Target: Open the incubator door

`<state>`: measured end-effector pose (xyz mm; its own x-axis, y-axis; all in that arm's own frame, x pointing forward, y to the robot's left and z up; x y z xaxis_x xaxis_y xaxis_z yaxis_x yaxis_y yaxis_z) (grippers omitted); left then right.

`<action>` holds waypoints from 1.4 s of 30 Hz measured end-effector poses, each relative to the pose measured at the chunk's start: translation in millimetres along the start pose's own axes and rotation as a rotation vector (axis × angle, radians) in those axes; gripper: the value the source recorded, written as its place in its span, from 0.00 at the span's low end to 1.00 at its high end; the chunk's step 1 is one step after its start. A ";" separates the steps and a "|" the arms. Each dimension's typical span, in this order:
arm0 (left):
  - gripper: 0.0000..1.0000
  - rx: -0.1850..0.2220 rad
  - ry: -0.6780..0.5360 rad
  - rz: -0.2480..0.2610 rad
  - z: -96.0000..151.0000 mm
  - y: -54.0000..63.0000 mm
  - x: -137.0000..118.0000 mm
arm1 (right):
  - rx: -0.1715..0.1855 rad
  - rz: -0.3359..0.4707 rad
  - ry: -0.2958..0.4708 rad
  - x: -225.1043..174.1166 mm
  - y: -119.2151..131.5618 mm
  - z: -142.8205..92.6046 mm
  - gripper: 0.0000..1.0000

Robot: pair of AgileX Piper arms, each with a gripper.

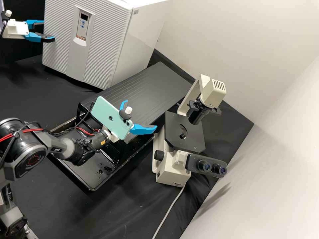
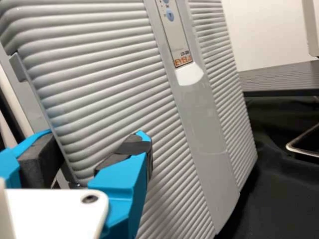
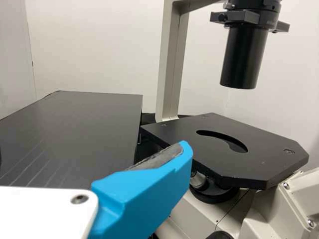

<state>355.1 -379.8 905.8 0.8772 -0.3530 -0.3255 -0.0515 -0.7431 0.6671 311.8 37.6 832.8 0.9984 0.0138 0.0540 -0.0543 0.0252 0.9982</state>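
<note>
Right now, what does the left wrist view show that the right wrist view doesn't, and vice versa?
Left wrist view: the incubator's ribbed front, its control panel, and the left gripper with its fingers apart.

Right wrist view: the microscope's black stage with its curved slot, and the black tube above it.

Both: the grooved black platform and pale wall.

The place is a laboratory, I can say. Near the right gripper there is a microscope, and just beside the left gripper there stands an incubator with a control panel.
</note>
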 end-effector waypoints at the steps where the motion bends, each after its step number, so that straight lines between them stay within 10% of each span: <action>1: 0.00 -0.001 0.001 -0.002 2.4 1.2 -2.5 | 0.000 0.000 0.000 0.0 0.0 0.0 1.00; 42: 0.00 -0.002 -0.039 -0.033 72.0 15.2 -55.4 | 0.000 0.000 0.000 0.0 0.0 0.0 1.00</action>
<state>271.3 -412.4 885.8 0.8589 -0.3504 -0.3735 -0.0218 -0.7536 0.6570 311.8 37.6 832.8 0.9984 0.0138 0.0540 -0.0543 0.0252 0.9982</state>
